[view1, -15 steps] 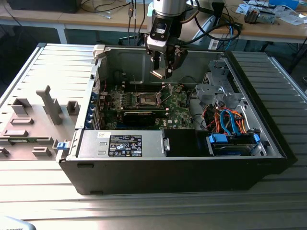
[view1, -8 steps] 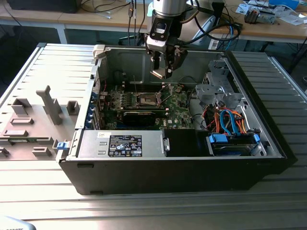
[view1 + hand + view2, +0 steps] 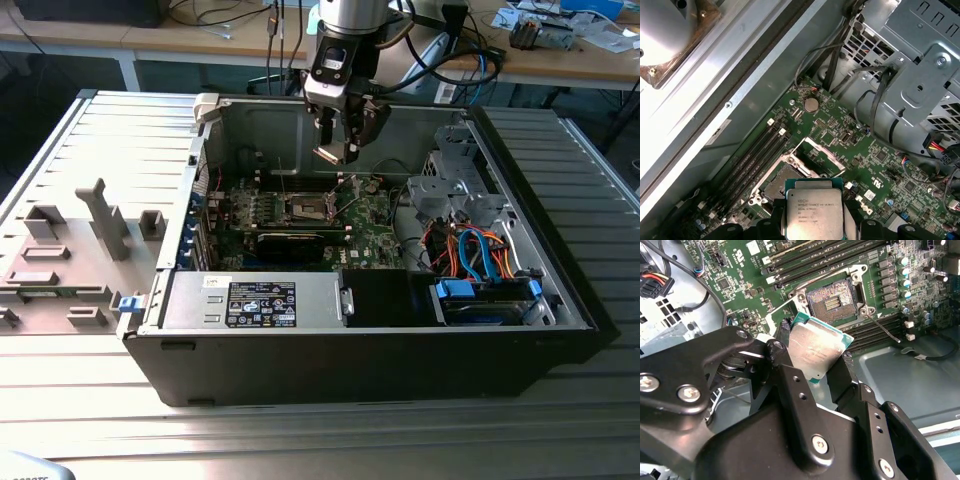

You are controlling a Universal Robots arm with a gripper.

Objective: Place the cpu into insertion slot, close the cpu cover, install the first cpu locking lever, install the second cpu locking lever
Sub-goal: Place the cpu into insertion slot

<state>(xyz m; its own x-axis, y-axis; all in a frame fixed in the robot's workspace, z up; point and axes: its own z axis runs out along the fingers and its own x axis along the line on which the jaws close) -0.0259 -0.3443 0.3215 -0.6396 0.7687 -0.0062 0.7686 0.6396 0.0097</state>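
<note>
My gripper hangs inside the open computer case, above the green motherboard. It is shut on the cpu, a flat square chip with a silvery top and green edge, clamped between the black fingers. The cpu is slightly tilted and sits apart from the insertion slot, which lies open with its dark pin field bare. In the first wrist view the cpu cover stands swung up beside the insertion slot. A thin wire locking lever juts out unlatched next to the socket.
A grey power supply fills the case's near side. A metal drive cage and blue and orange cables lie at the exterior view's right. Memory slots run beside the socket. Grey fixtures stand outside the case.
</note>
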